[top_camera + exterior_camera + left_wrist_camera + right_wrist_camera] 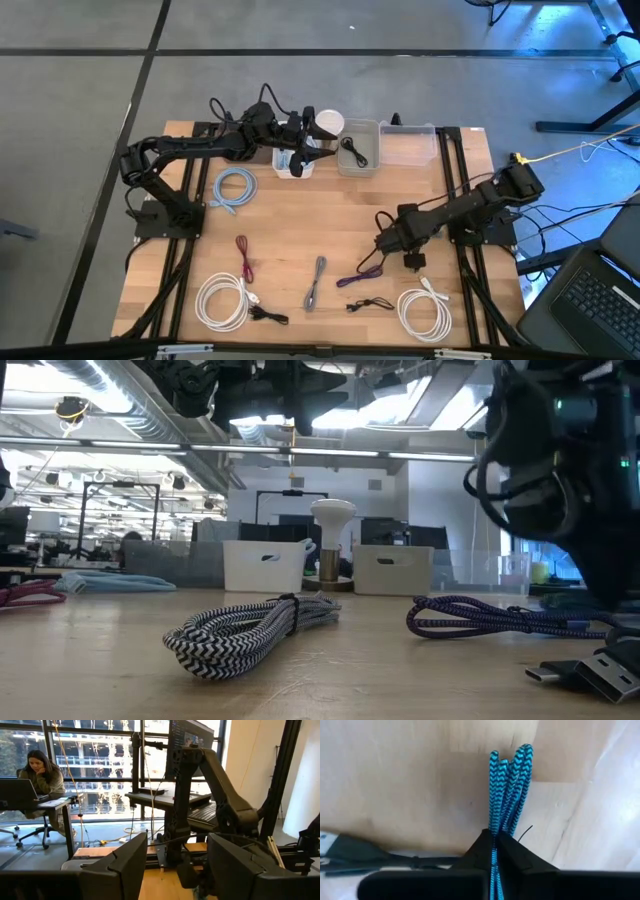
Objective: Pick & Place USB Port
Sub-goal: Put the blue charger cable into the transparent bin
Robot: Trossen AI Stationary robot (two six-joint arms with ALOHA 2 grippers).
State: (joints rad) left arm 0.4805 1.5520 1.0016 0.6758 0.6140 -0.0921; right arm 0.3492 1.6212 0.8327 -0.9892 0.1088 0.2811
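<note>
The purple-and-black braided USB cable (360,272) lies bundled on the wooden table, right of centre; it shows in the low view (500,620) and the high view. My right gripper (386,248) (495,851) stands beyond the bundle's right end and is shut on another, teal-and-black one. My left gripper (306,138) (175,865) hovers open above the small white bin (294,165) at the far edge and holds nothing; its wrist view looks level into the room. My right gripper pinches the teal-and-black braided cable bundle between its two fingers (517,857), several strands together (495,840). The fingers come from above, pointing down, and lie along the strands. The rest of the bundle (512,775) runs on from the fingertips over the table board.
A grey bin (358,148) with a black cable and a clear bin (410,140) stand at the far edge beside a white lamp (332,520). Other cables lie about: light blue (235,188), red (243,255), grey braided (250,630), white coils (222,300) (425,310), black (368,304).
</note>
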